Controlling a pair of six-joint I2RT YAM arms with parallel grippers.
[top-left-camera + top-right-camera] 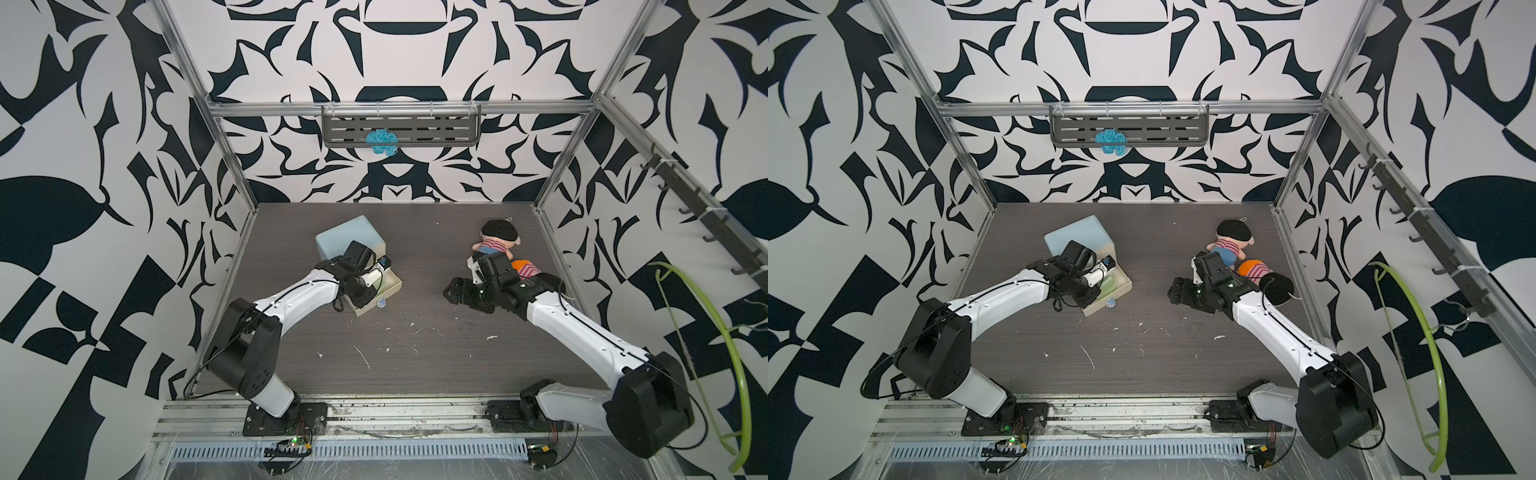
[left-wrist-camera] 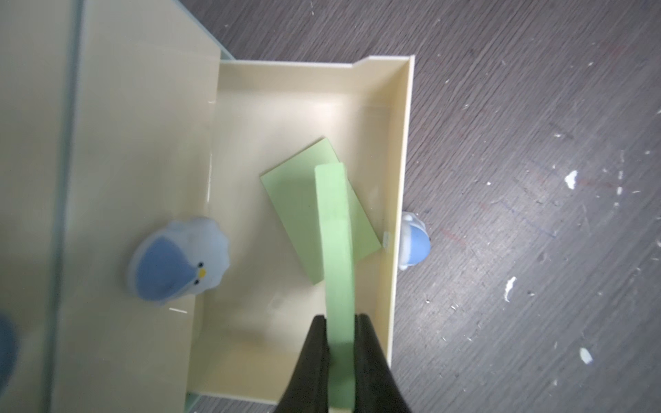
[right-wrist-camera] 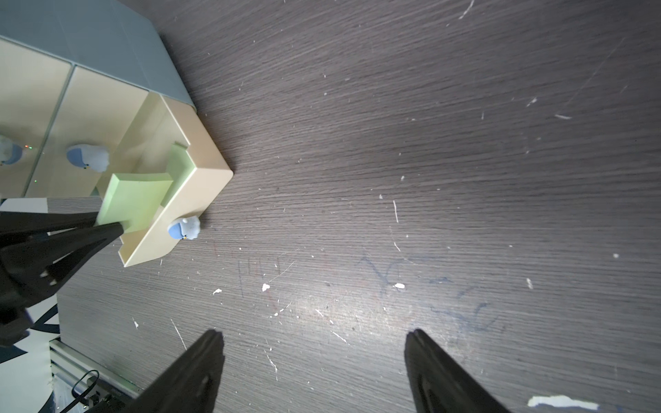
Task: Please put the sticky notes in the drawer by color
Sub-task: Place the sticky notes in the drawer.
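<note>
Left wrist view showed the left hand (image 2: 340, 318) clamped on a light green sticky pad (image 2: 334, 232), edge-up over a second green pad (image 2: 297, 200) in the open bottom drawer (image 2: 402, 143), where a careless release might have left it propped upright and blocked closing, while the right hand (image 3: 314, 332) gaped empty.

The middle of the table (image 1: 395, 353) is open — only scuffs and scratches. On the left, the chest (image 1: 340, 239) and its pulled-out drawer (image 2: 400, 143) block the way, a green pad (image 2: 297, 207) lying flat inside; two plush dolls fill the far right.
</note>
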